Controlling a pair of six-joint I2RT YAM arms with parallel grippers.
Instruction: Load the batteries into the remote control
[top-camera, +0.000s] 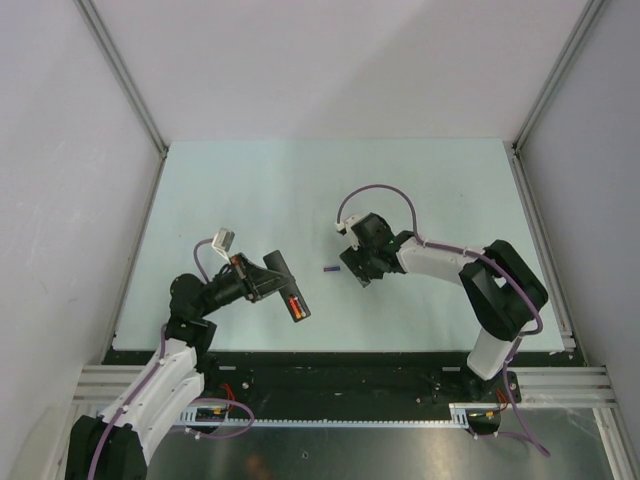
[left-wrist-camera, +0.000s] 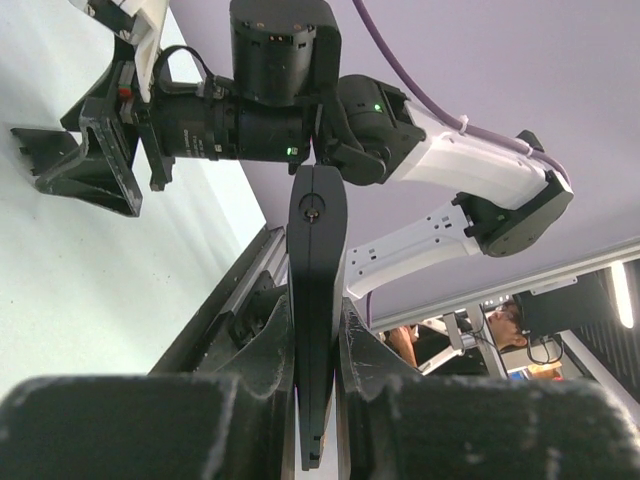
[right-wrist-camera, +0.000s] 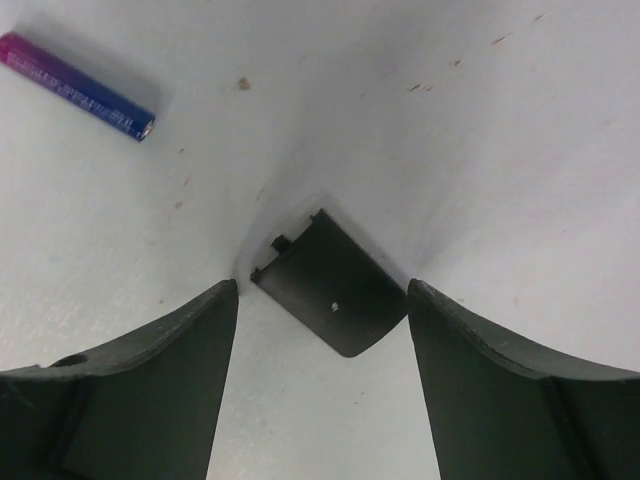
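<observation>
**Remote clamped on the left, cover sitting under the right**

Left pincer is shut tight on the remote, gripping it edge-on over the near-left part of the table. In the top view the remote's open bay faces up with a red battery sitting in it at the near end. Can't tell if anything else is in there, it's too small to make out. Right pincer is spread wide, low over the table, with nothing in its grip. The cover lies flat between its fingers, clear of both. Blue-purple battery lies loose on the table just beside that pincer, between the two arms
</observation>
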